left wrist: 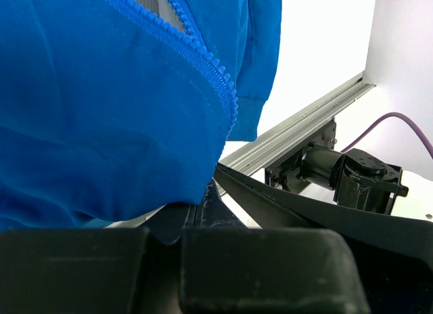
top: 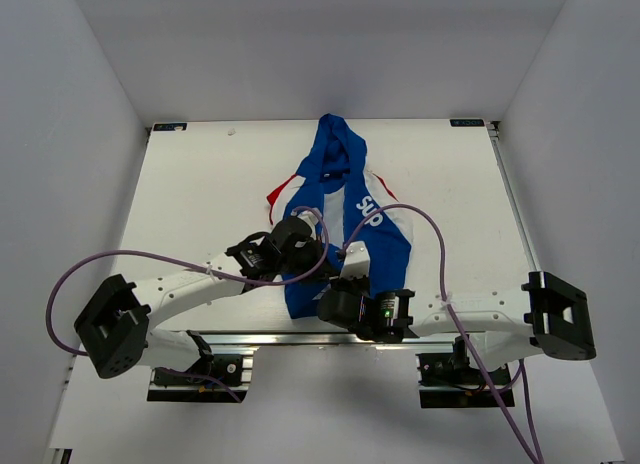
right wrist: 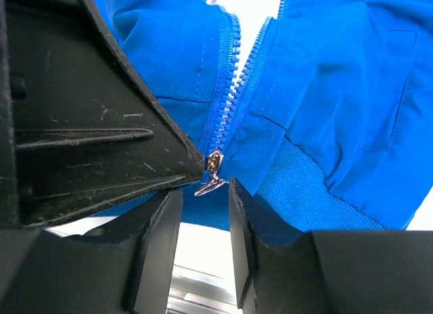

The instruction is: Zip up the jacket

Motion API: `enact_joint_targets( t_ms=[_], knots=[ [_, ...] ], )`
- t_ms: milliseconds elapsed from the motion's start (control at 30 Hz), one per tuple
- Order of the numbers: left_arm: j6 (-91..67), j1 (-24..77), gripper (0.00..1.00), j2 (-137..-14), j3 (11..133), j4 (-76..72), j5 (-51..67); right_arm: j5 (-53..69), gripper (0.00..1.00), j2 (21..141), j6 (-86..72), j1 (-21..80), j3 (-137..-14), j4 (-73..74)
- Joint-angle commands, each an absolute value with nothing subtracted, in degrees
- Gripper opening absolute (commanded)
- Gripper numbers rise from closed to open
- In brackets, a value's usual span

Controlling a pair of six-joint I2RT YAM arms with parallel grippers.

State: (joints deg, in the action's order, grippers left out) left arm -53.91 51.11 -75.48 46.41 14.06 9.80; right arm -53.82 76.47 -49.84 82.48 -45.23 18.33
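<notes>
Jacket (top: pixel 345 199): front up, mid-desk (top: pixel 200 184), hem at near edge, hood toward far edge. Left jaws: pressed together, pinching hem beside zipper. Right jaws: spread, flanking zipper pull (right wrist: pixel 211 173), not gripping. Step: securing pull. Next: pinch it, draw toward hood.

The blue jacket (top: pixel 333 164) lies face up on the table (top: pixel 200 184), unzipped, slider (right wrist: pixel 214 166) at the hem.

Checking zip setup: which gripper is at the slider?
The right gripper: the silver zipper pull sits between its jaws. The left gripper only pinches the jacket fabric.
</notes>
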Motion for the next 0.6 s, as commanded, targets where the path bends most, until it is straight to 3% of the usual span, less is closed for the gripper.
enact_joint_targets(
  t_ms=[0,200,400,467,567],
  knots=[
    [-54.05,51.15,0.00,-73.04,46.06,12.57,10.81,-58.18,0.39,77.08,-53.35,82.44,-47.55,19.51],
    [-54.23,51.24,0.00,-72.86,45.70,11.87,11.08,-57.66,0.37,78.66,-53.79,82.44,-48.51,20.12],
    [-54.32,51.24,0.00,-72.33,45.44,12.04,10.90,-58.54,0.28,79.10,-55.37,82.27,-48.34,21.27],
    [-54.32,51.24,0.00,-72.33,45.53,12.04,10.90,-58.45,0.19,79.36,-55.63,82.35,-48.25,21.44],
    [-54.32,51.33,0.00,-72.33,45.44,12.30,10.81,-59.15,0.13,79.37,-57.13,82.27,-48.87,23.90]
  ],
)
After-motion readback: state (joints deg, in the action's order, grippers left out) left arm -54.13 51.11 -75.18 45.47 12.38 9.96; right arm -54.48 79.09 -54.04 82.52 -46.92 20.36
